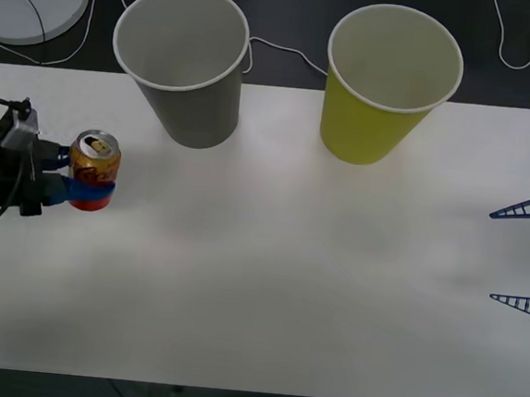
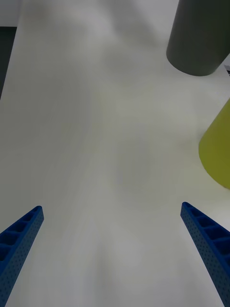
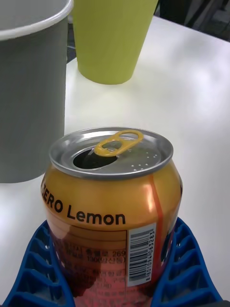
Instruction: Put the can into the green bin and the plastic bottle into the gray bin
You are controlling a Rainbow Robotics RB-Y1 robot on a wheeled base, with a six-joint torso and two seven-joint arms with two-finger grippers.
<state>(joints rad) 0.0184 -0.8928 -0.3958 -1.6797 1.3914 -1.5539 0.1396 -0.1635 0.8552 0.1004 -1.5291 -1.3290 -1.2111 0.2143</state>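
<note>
— What was the can [image 3: 112, 201] like?
— Glossy printed metal, with a brushed silver top and a shiny yellow tab.
— And the bins?
— The gray bin [image 1: 186, 62] and green bin [image 1: 386, 88] looked smooth and matt; the table [image 1: 288, 256] was matt white; the fingers [image 3: 187, 273] were ribbed blue plastic

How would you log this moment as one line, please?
left pincer: shut on orange-gold metal drink can | right pincer: open, idle at table's right | gray and yellow-green cup-shaped bins: upright
</note>
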